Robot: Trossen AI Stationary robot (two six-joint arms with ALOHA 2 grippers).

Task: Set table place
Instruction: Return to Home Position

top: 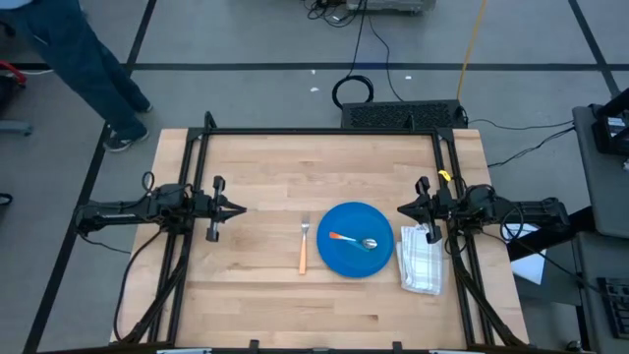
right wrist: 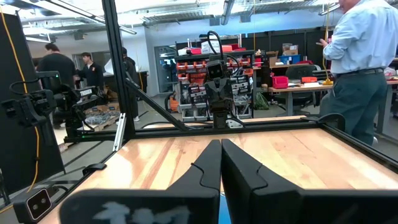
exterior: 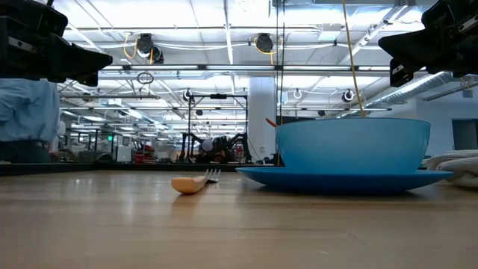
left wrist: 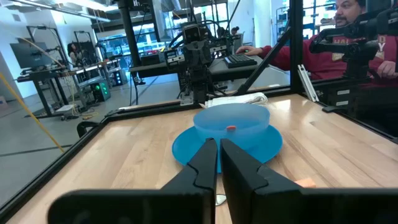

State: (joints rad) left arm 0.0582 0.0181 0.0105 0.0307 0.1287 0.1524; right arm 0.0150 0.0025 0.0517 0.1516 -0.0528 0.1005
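A blue bowl (exterior: 351,144) stands on a blue plate (top: 334,261) right of the middle of the wooden table (top: 256,295). A spoon with an orange handle (top: 354,241) lies in the bowl. A fork with an orange handle (top: 304,248) lies flat on the table left of the plate. A folded white checked cloth (top: 423,261) lies right of the plate. My left gripper (top: 241,208) is shut and empty above the table's left part, pointing toward the plate (left wrist: 186,149). My right gripper (top: 400,208) is shut and empty above the table, just beyond the plate's far right.
A black metal frame (top: 324,131) runs along the table's edges, with posts at the sides. Bare wood lies on the table's near and far parts. People stand and sit beyond the table, one in a red top (left wrist: 311,50) and one in a light shirt (right wrist: 360,56).
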